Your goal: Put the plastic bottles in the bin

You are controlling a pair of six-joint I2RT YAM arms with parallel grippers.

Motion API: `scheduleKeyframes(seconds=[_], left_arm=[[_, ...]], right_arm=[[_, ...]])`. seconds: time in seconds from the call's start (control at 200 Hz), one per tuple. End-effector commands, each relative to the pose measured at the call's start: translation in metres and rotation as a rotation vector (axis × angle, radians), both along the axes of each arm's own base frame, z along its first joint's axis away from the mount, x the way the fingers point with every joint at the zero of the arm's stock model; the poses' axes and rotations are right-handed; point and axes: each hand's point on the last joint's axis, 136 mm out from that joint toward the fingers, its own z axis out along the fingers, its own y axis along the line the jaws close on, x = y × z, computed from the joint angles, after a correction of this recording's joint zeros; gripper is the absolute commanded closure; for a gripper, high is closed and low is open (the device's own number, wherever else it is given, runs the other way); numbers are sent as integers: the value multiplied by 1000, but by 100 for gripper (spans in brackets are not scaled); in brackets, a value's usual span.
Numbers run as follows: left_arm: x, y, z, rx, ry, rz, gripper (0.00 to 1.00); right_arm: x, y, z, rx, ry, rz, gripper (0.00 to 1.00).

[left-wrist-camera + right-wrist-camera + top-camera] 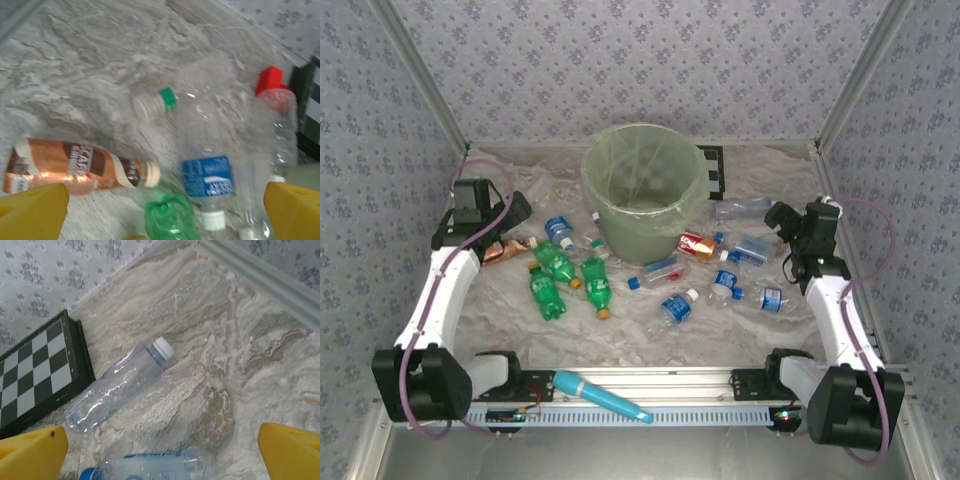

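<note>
Your left claw point(163, 212) stands wide open, holding nothing between its yellow fingers point(32, 210). It hangs over the left part of the table point(620, 335), above a brown bottle point(75, 167) lying on its side. Beside that are a crushed green bottle point(170, 215) and a clear bottle with a blue label point(207, 175).

Your right claw point(162, 452) is wide open too and grips nothing. It hangs over the far right corner, where a white-capped bottle point(120, 385) lies just beside a checkerboard point(35, 365). Another blue-labelled bottle point(155, 465) lies nearer the claw.

The bin point(642, 215) stands upright at the far middle of the table, with its liner bag point(695, 185) folded over the rim. The plastic bottles point(678, 305) lie on the table around its near side. Three green bottles point(555, 262) are to the left front, and a red-labelled bottle point(697, 245) is close by the bin's right foot. Several clear ones are spread out to the right. A teal stick point(600, 395) lies on the rail point(710, 385) between the arm bases.
</note>
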Motion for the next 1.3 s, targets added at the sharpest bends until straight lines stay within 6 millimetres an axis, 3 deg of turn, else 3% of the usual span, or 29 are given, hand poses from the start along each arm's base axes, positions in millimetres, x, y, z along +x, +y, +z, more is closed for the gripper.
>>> scheduleKeyframes(seconds=[0.0, 0.12, 0.265, 0.445, 0.48, 0.505, 0.665, 0.925, 1.294], left_arm=[[-12, -22, 0, -18, 15, -82, 0], [-19, -31, -1, -1, 27, -117, 0], [-32, -27, -9, 41, 66, -72, 0], [-46, -36, -9, 39, 43, -88, 0], [-47, -37, -7, 34, 33, -89, 0], [-49, -38, -6, 31, 28, -94, 0], [-56, -49, 4, -3, -4, -152, 0], [-62, -53, 6, -13, 9, -164, 0], [-67, -52, 17, -7, 17, -158, 0]], right_arm=[[4, 12, -5, 54, 94, 51, 1], [22, 22, -14, 114, 158, 85, 1], [51, 33, -34, 239, 259, 76, 0], [91, 48, -57, 410, 307, 24, 12], [94, 49, -68, 438, 328, -1, 13], [105, 49, -61, 454, 307, -11, 14], [127, 55, -84, 537, 352, -79, 16], [136, 54, -123, 611, 412, -201, 17], [146, 55, -158, 707, 445, -242, 25]])
